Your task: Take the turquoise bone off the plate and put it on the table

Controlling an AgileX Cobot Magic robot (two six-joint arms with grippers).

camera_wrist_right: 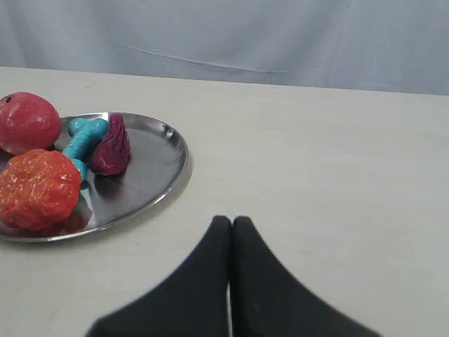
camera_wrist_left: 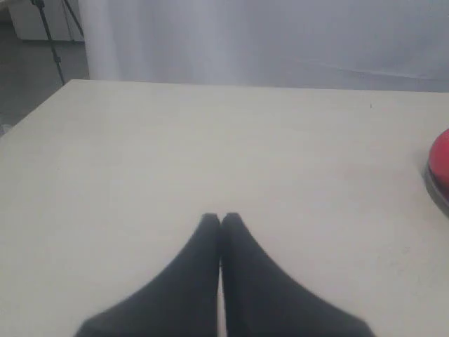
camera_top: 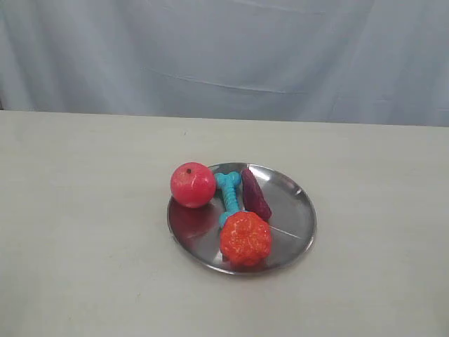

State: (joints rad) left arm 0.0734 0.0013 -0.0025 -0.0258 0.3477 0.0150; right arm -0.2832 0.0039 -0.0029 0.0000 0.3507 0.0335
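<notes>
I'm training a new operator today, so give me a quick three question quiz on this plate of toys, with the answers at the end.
1. True or false: the turquoise bone lies on the plate.
2. The bone's far end sits between the red ball and the purple toy. In the exterior view, what hides its near end? A) a cup B) the orange bumpy ball C) a spoon
3. Fill in: the left gripper and the right gripper are both ____ (open or shut).

Key: 1 true; 2 B; 3 shut.
</notes>
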